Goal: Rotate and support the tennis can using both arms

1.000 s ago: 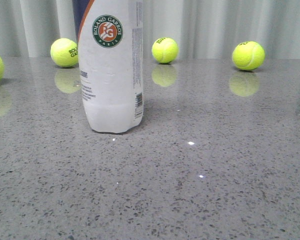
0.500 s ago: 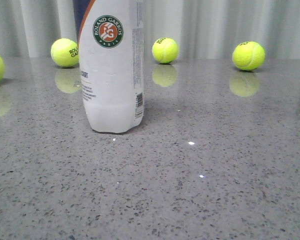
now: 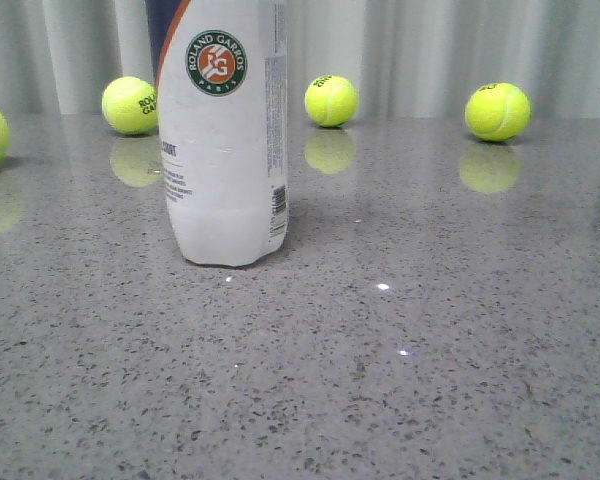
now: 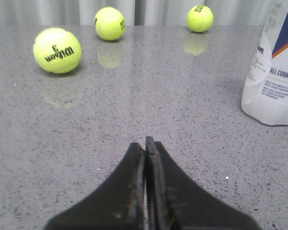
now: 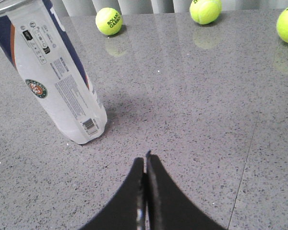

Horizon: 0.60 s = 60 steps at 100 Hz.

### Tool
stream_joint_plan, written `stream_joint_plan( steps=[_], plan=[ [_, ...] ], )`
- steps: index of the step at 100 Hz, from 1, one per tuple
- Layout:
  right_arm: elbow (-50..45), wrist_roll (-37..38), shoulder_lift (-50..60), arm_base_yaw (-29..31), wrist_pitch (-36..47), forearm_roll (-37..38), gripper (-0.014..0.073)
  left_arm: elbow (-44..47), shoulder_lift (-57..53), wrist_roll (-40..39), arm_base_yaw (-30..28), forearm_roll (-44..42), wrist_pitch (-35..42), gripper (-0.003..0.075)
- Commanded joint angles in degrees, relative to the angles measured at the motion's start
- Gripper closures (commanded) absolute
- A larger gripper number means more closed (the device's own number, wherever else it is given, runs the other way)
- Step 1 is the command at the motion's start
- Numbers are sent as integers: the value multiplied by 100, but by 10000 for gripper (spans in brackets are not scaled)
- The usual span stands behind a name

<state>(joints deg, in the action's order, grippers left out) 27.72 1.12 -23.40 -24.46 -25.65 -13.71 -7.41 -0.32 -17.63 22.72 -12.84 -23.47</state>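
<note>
The tall white-and-navy tennis can [image 3: 223, 140] stands upright on the speckled grey table [image 3: 430, 340], untouched. Left pincer [image 4: 145, 142] and right pincer [image 5: 145, 160] are both pressed closed, holding nothing, well apart from it. Risk: a closed tip nudging that tall tube (looks tippy) could topple it.

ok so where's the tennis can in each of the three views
front view: tennis can stands left of centre, its top cut off by the frame.
left wrist view: at the right edge, only partly in frame.
right wrist view: upper left, appearing to lean in this view.
shared landmark: the Roland Garros emblem shows again in the right wrist view; not visible in the left wrist view.
</note>
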Motion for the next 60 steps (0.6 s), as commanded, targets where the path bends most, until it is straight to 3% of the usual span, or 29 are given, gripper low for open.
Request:
stream_joint_plan(
  steps=[1, 12, 21, 33, 50, 60],
  plan=[
    [146, -31, -25, 29, 360, 16, 651, 144, -216, 970, -491, 792, 1261, 741],
    [146, -31, -25, 29, 360, 16, 651, 633, -216, 1136, -1119, 835, 2584, 741],
    [146, -31, -25, 29, 360, 16, 651, 1013, -216, 1136, -1461, 1001, 3068, 741],
    [146, -31, -25, 29, 354, 16, 651, 1000, -216, 1136, -1742, 1125, 2308, 741],
    [146, -31, -25, 29, 354, 16, 651, 1000, -216, 1905, -1841, 1564, 2169, 741],
    [146, -31, -25, 29, 354, 16, 651, 1000, -216, 1916, -1841, 1683, 2019, 741]
  ],
)
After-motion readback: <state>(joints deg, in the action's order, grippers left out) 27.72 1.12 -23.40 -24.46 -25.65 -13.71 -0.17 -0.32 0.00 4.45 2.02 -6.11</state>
